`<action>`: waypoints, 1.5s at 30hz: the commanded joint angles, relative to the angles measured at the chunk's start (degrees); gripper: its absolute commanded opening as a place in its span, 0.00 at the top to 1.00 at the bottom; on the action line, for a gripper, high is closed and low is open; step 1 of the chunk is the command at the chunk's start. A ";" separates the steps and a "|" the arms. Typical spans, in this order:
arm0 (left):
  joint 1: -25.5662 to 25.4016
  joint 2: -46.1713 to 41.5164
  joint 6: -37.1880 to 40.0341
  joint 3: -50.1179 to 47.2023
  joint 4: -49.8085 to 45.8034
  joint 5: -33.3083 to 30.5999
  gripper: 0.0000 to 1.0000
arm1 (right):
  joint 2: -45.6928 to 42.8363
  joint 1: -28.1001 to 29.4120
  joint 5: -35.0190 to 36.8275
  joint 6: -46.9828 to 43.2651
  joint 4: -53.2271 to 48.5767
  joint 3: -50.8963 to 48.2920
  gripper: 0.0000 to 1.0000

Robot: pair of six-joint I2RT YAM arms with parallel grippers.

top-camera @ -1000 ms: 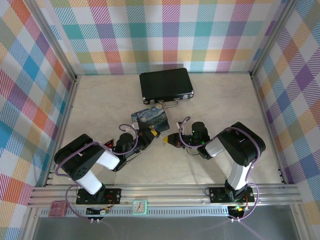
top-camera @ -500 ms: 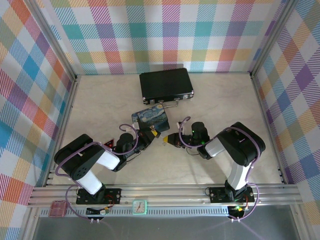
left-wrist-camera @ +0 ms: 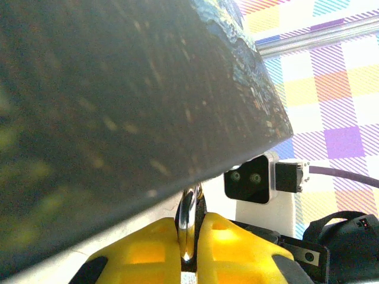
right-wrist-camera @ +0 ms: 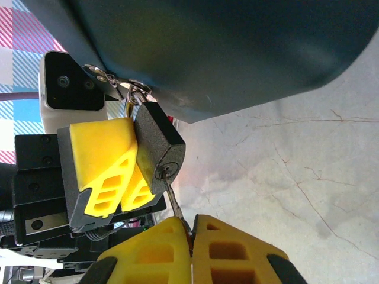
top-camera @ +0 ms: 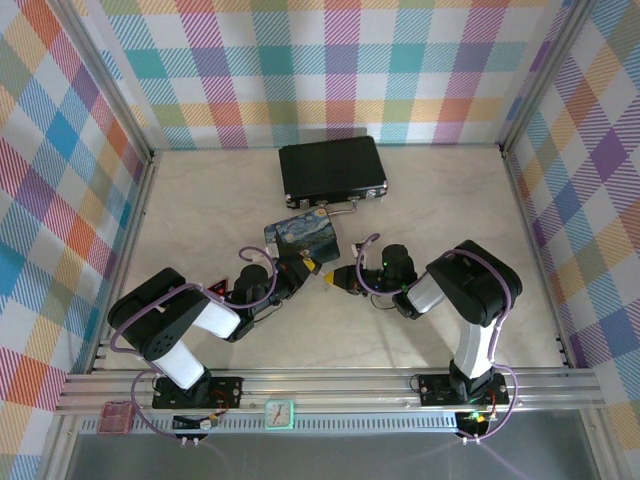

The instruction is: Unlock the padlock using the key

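Observation:
The small dark-grey padlock (right-wrist-camera: 159,148) hangs from the clasp of the blue starry-night box (top-camera: 300,232). My left gripper (left-wrist-camera: 189,236) is shut on it, its silver shackle (left-wrist-camera: 188,216) pinched between the yellow fingers (right-wrist-camera: 100,160). The thin silvery key (right-wrist-camera: 174,201) has its tip at the keyhole on the padlock's underside. Its head is clamped in my shut right gripper (right-wrist-camera: 190,231). In the top view both grippers meet just below the box, the left gripper (top-camera: 303,262) and the right gripper (top-camera: 335,278) tip to tip at the padlock (top-camera: 316,266).
A black briefcase (top-camera: 332,170) with silver latches lies behind the box. The box's dark underside (right-wrist-camera: 237,47) looms right above both grippers. Bare marble table (top-camera: 430,210) spreads to the right and left, with checked walls around it.
The right arm's elbow has shifted slightly left, nudging its gripper a little toward the padlock. The left arm, box and padlock hold still.

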 commanded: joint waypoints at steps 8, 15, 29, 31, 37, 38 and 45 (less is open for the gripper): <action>-1.57 -5.28 0.02 0.11 2.54 10.43 1.00 | -2.21 -2.64 -1.77 5.50 1.16 2.76 1.00; -5.36 -7.80 -0.33 1.75 -0.78 10.43 1.00 | 0.78 -2.62 -1.10 9.12 4.91 4.44 1.00; -9.27 -0.75 -4.28 1.55 8.70 8.99 1.00 | 2.00 -2.61 -0.52 7.29 3.29 5.81 1.00; -8.78 -0.14 -3.54 2.13 8.80 11.74 1.00 | 2.32 -3.52 -6.13 5.38 1.81 6.96 1.00; -5.70 -0.16 -0.57 0.96 8.78 18.67 1.00 | -0.56 -6.52 -11.84 5.82 -2.00 5.35 1.00; -5.63 -0.18 -0.32 0.93 8.78 18.97 1.00 | -1.38 -6.47 -11.32 5.67 -4.39 5.55 1.00; -5.63 0.84 -0.16 2.01 9.02 18.57 1.00 | -3.37 -4.33 -5.32 9.44 -4.55 5.10 1.00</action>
